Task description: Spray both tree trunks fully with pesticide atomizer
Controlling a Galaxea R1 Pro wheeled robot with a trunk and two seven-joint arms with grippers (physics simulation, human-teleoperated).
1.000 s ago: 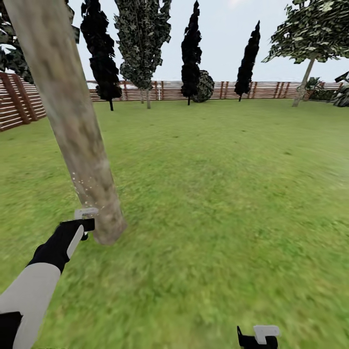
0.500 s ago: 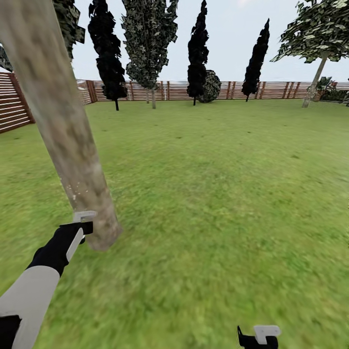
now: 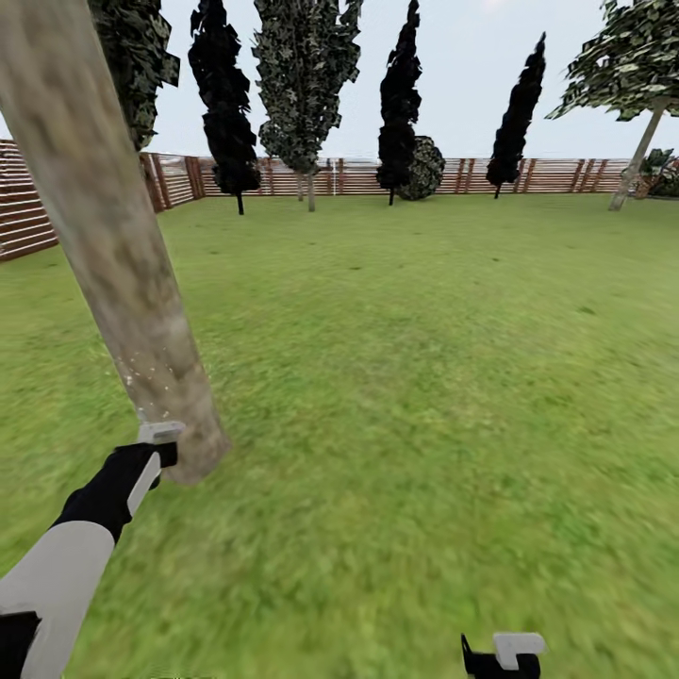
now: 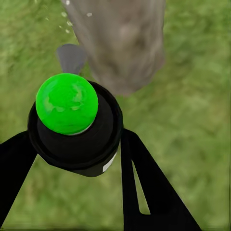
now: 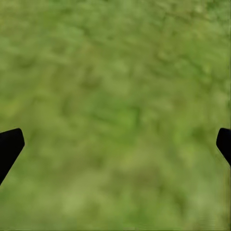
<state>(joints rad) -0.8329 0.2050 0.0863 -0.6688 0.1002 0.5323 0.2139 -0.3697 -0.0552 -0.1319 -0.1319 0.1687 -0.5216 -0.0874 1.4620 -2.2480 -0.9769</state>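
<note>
Black fingers (image 4: pixel 144 192) of the left gripper (image 4: pixel 72 159) pinch the pesticide atomizer (image 4: pixel 74 127) from both sides, its black body topped by a bright green knob and its grey nozzle aimed at the foot of the near tree trunk (image 4: pixel 122 43). In the head view the same gripper (image 3: pixel 156 453) holds the sprayer just beside the mottled grey-tan trunk (image 3: pixel 104 226), low down near the lawn (image 3: pixel 424 377). A scatter of fine white specks (image 3: pixel 151 382), the pesticide, hangs against the bark above the nozzle, so the step in hand looks to be spraying this first trunk (how much of the bark is covered is hard to judge at this sharpness).

Next, I would say, the nozzle must sweep higher up the trunk, then go on to the second tree.

Over bare grass, the right gripper (image 5: pixel 115 144) hangs idle with its fingers spread wide. A slatted wooden fence (image 3: pixel 566 175) closes the garden beyond.
</note>
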